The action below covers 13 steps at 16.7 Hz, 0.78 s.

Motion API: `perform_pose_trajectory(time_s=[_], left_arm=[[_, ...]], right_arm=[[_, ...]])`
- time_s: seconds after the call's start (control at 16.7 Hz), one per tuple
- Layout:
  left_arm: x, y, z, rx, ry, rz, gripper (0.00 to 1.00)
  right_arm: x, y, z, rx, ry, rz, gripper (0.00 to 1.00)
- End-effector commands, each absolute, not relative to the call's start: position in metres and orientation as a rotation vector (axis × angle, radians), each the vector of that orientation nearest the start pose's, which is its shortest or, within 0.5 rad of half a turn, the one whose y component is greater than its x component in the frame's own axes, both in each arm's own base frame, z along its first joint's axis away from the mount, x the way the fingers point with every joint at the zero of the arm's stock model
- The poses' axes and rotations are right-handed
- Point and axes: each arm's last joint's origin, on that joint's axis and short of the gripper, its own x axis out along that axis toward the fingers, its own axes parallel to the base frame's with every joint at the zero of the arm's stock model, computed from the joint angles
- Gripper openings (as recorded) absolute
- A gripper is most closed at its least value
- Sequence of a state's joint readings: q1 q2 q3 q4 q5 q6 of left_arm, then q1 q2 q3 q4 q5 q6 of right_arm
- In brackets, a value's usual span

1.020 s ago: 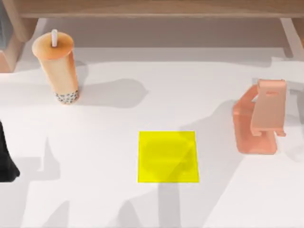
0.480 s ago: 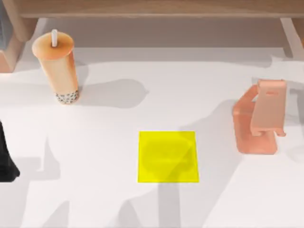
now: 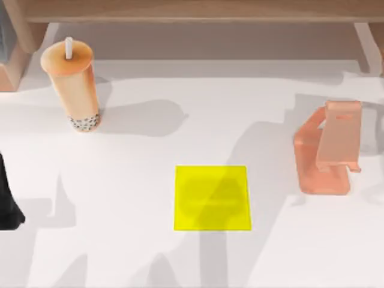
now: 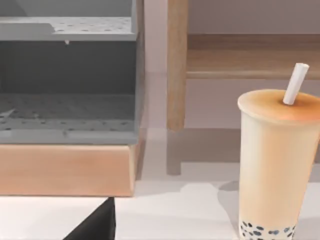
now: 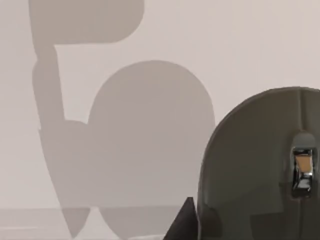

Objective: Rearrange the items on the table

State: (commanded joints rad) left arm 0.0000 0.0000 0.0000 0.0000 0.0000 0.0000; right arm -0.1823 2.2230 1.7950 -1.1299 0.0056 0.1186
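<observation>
Orange cup (image 3: pixel 71 84): upright on table (image 3: pixel 150 252), far left corner, just before shelf (image 3: pixel 192 11); long axis vertical; dark pearls at bottom; well apart from pad and stand.
Straw (image 4: pixel 295 82): white, out of cup top, leaning a little off vertical.
Mouse (image 5: pixel 260 165): dark, held above table by right gripper, back up, close under right wrist camera; metal wheel (image 5: pixel 302 170) on its middle line; rounded end toward large round shadow; direction not possible to tell.
Pad (image 3: pixel 212 198): yellow square, flat, table middle, bare.
Stand (image 3: pixel 327 150): pink, right side of table, bare.
Left gripper (image 4: pixel 97 225): low over table near cup, facing shelf; wide or closed, cannot tell.
Left arm (image 3: pixel 9 204): black, at left table edge.
Right gripper (image 5: pixel 184 220): dark tip just beside mouse; holding it.
</observation>
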Motion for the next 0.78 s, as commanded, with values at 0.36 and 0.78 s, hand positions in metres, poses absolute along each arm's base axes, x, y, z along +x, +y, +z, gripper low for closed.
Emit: perform_pose_trajectory(time_s=[0.36,0.78], left_arm=[[0.106,-0.001,0.16,0.0,0.0,0.0,1.0],[0.106,-0.001,0.16,0.0,0.0,0.0,1.0]], right_arm=[[0.426,-0.074,0.201,0.227,1.548,-0.231,0.0],[0.425,-0.072,0.212,0.227,1.544,-0.229,0.0]])
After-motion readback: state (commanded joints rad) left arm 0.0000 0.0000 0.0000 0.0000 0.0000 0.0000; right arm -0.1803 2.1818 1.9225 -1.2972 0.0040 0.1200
